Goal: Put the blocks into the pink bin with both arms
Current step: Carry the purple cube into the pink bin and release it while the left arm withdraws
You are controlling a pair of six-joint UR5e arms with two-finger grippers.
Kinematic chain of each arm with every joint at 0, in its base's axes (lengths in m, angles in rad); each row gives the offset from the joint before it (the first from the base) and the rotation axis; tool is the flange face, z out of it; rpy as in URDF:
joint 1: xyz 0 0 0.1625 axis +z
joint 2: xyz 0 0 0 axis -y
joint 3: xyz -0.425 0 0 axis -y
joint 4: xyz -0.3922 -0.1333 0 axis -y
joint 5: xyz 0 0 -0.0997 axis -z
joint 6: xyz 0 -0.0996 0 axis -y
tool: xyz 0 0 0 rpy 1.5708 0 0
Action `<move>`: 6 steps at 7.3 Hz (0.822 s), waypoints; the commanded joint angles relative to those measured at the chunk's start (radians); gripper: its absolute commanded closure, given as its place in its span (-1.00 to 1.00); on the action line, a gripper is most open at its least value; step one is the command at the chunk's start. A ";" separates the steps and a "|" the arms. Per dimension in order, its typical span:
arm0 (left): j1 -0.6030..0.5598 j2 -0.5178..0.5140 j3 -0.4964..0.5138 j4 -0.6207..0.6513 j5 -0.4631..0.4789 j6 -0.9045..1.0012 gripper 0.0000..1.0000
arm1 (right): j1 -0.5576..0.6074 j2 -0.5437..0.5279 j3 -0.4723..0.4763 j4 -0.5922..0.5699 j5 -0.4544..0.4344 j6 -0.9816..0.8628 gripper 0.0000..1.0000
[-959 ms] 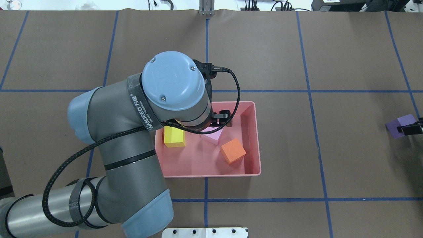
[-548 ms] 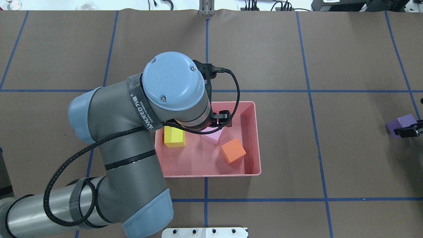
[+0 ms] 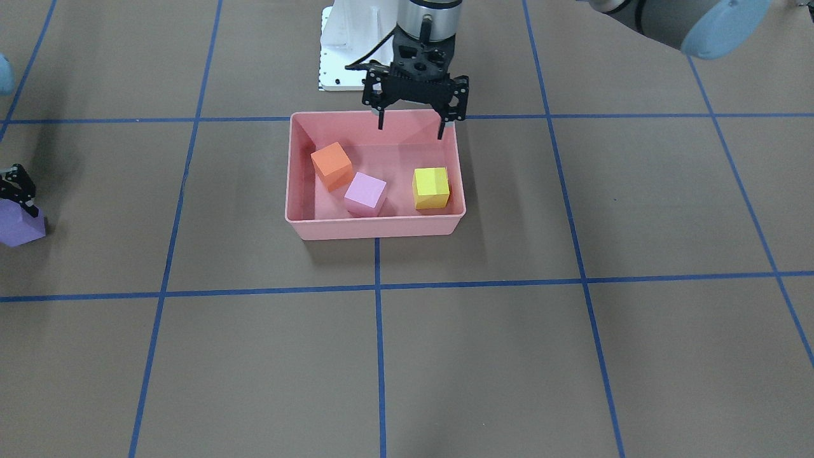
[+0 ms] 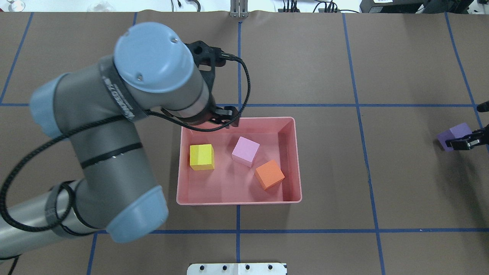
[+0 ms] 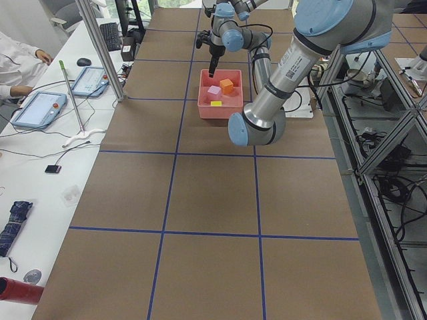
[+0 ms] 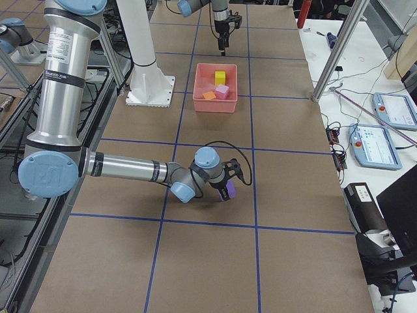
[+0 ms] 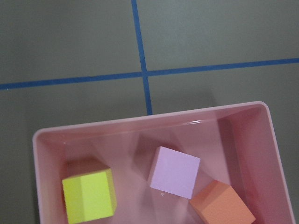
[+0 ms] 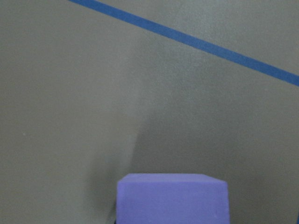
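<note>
The pink bin [image 4: 238,201] sits mid-desk [image 4: 401,68], with the yellow cube [image 4: 201,156], lilac cube [image 4: 245,151] and orange cube [image 4: 269,174] lying apart inside it. The left pincer [image 3: 411,130] hangs spread and empty above the bin's half away from the robot. This is plain in the front-facing view, but overhead its wrist hides most of it. Well off to the robot's right, the right pincer [image 4: 458,143] grasps the purple cube [image 4: 450,134].

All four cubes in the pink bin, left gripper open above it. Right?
No, three: the orange cube, pink cube and yellow cube are in the pink bin; the purple cube is outside, at the right gripper. The overhead view shows it.
</note>
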 commanded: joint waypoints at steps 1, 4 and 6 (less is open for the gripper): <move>-0.208 0.186 -0.071 -0.001 -0.169 0.317 -1.00 | 0.001 0.113 0.010 -0.021 0.044 0.126 1.00; -0.448 0.459 -0.114 -0.053 -0.295 0.701 -1.00 | -0.008 0.195 0.253 -0.332 0.052 0.234 1.00; -0.594 0.651 -0.111 -0.165 -0.376 0.844 -1.00 | -0.076 0.302 0.397 -0.542 0.040 0.399 1.00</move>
